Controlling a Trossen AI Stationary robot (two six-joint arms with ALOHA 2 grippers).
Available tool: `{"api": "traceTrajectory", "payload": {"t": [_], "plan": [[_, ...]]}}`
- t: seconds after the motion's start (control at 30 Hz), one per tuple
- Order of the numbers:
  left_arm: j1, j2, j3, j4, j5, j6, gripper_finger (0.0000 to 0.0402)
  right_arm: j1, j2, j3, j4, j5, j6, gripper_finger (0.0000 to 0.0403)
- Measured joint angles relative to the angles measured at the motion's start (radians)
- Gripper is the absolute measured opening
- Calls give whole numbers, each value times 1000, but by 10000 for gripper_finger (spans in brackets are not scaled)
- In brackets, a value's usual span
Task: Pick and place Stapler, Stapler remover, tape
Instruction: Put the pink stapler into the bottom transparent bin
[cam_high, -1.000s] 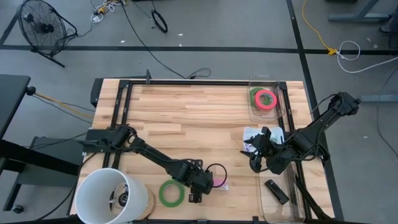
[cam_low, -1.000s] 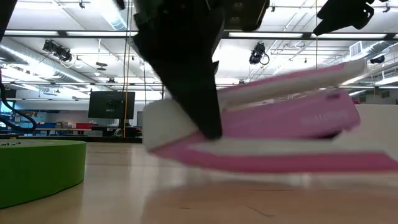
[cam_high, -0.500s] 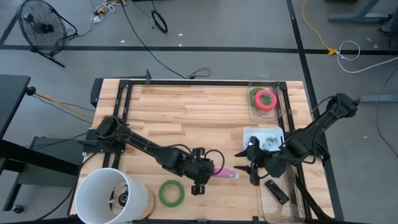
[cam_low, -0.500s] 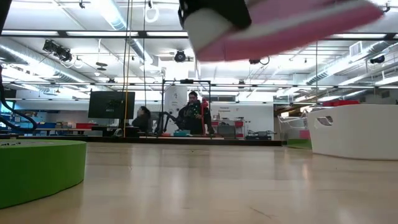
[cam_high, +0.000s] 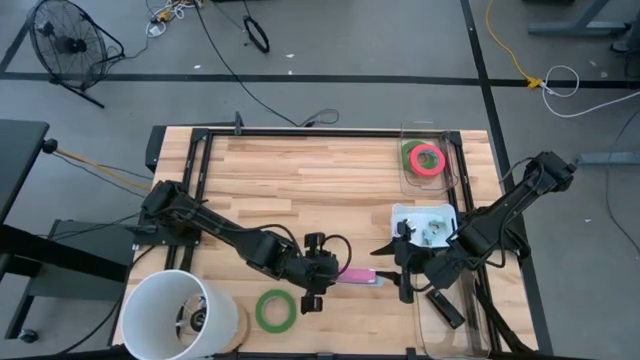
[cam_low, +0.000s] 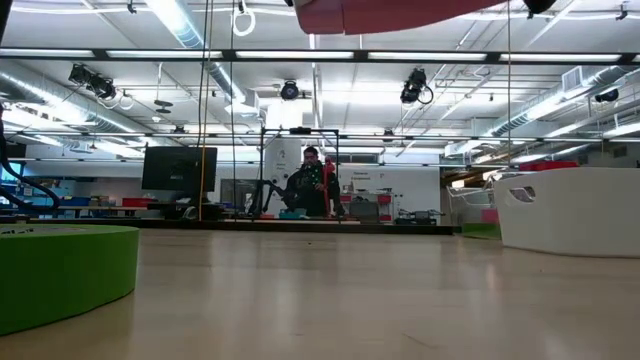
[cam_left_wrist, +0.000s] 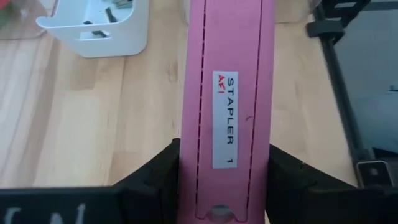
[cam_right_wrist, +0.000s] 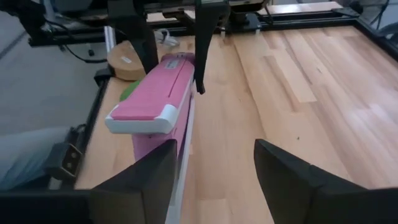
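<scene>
Stapler held above the desk's front half

We see the left gripper (cam_high: 322, 272) clamping the pink stapler (cam_high: 360, 276) in mid-air; the right gripper (cam_high: 392, 268), fingers spread, faces its free end.

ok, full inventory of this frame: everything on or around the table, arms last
stapler: 1, pink, held off the table, front centre
tape rolls: 3; green front left on the table; green and red-pink in the clear bin at back right
white tray: 1, right of centre, small items inside
black object: 1, clear bin at front right
white bucket: 1, front-left corner
fan: 1, black, on the floor, back left
left gripper: shut on the stapler
right gripper: open, facing the stapler's free end
</scene>
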Motion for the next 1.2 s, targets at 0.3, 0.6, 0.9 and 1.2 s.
{"api": "traceTrajectory", "payload": {"t": [0.3,0.6,0.9,1.2], "plan": [[7,4,2,-11,-40,-3,168,-1,-39,0,-20,3,-13,219],[15,4,4,-18,-89,-21,168,1,-108,0,-43,-17,-24,220],[20,4,4,3,-56,-18,168,1,-72,0,-47,-20,8,219],[23,4,4,83,-38,9,168,-8,-12,0,24,21,-24,220]]}}
